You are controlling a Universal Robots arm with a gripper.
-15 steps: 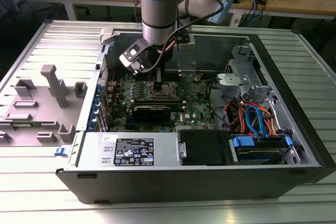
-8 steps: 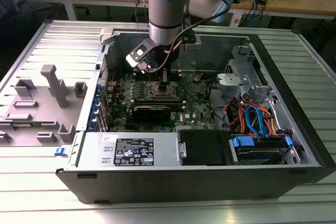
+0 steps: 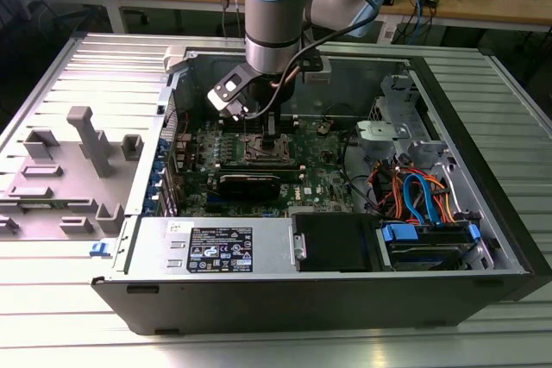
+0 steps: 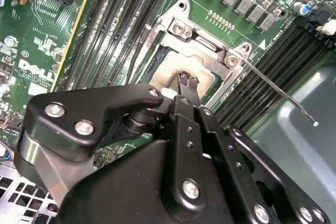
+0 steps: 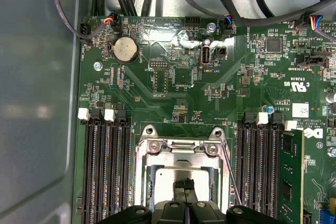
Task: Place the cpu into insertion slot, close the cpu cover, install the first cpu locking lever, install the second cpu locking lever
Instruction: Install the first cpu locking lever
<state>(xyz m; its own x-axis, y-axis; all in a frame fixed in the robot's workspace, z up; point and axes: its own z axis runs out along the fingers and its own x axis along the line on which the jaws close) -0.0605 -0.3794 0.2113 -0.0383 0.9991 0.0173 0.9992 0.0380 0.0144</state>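
Note:
The insertion slot (image 5: 143, 169) sits in the green motherboard, framed by silver metal; in the exterior view the insertion slot (image 3: 259, 154) is right under the arm. The cpu (image 5: 167, 176) lies flat inside it, its silver top also seen in the second wrist view as the cpu (image 4: 167, 76). The cpu cover (image 5: 181, 153) lies down around the chip, with the cpu cover (image 4: 202, 56) framing it. My gripper (image 5: 184, 186) is shut, its tips together just above or on the chip's top; the gripper (image 4: 187, 80) holds nothing I can see. One thin wire locking lever (image 4: 278, 94) stands free, angled away from the socket.
Black memory slots (image 5: 105, 166) flank the socket on both sides, with a memory stick (image 5: 291, 177) seated in one. Cables (image 3: 418, 191) and a drive cage crowd the case on the exterior view's right. A grey fixture plate (image 3: 65, 170) lies outside the case on the left.

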